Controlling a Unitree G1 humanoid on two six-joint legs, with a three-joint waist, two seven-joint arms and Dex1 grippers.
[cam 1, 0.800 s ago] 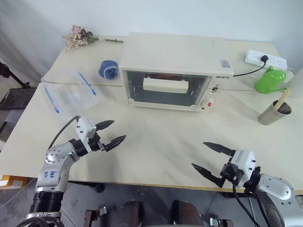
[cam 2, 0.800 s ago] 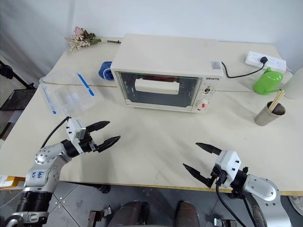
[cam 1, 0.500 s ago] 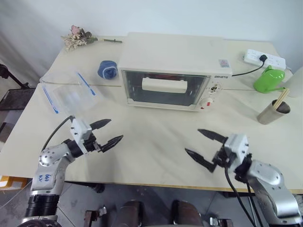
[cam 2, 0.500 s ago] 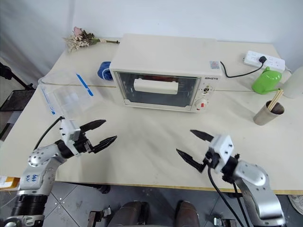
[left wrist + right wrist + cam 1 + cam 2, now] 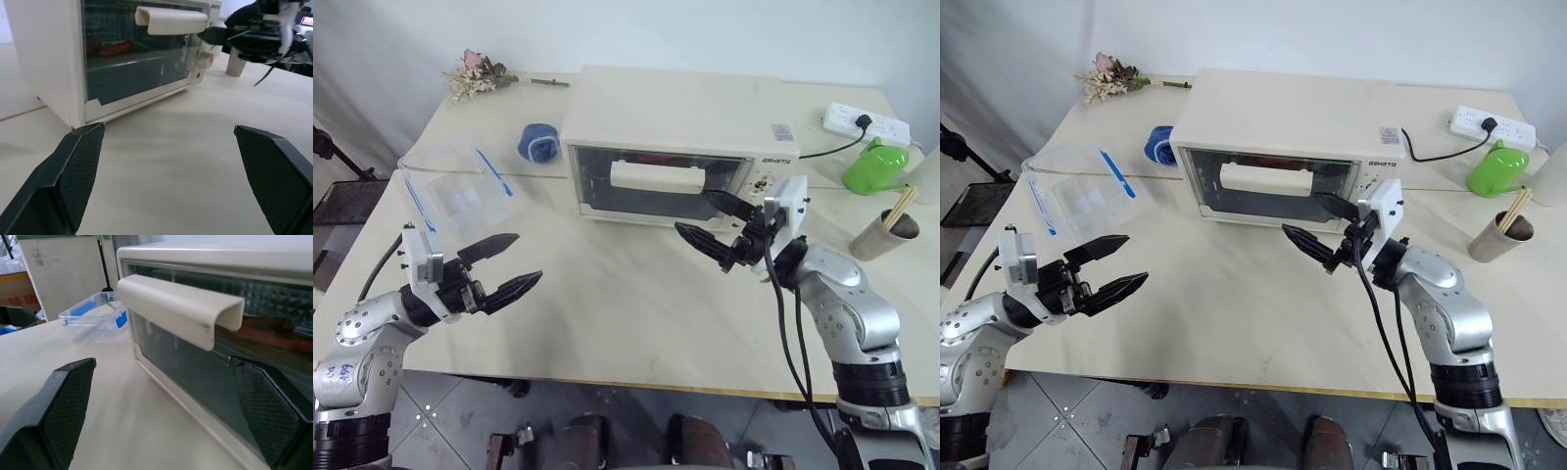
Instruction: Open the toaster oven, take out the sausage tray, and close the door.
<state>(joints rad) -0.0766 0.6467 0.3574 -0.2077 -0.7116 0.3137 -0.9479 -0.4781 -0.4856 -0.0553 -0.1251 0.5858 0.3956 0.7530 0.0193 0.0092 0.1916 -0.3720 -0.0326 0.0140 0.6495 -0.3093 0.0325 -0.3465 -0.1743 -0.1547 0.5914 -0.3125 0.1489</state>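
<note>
Right gripper (image 5: pixel 713 222), fingers apart, hovers just before the shut door (image 5: pixel 656 185) (handle ungrasped); left gripper (image 5: pixel 505 265) spread, well apart.

Cream-white oven (image 5: pixel 680 108), dark-tinted glass door (image 5: pixel 651 186) with a white handle (image 5: pixel 657 175), red sausages (image 5: pixel 111 48) glowing behind it. Black claws, left (image 5: pixel 504 264) and right (image 5: pixel 712 221), cross-hatched pads (image 5: pixel 68 401). Pale beige table (image 5: pixel 636 304), lime-green can (image 5: pixel 873 164), blue-clipped clear box (image 5: pixel 460 196).
</note>
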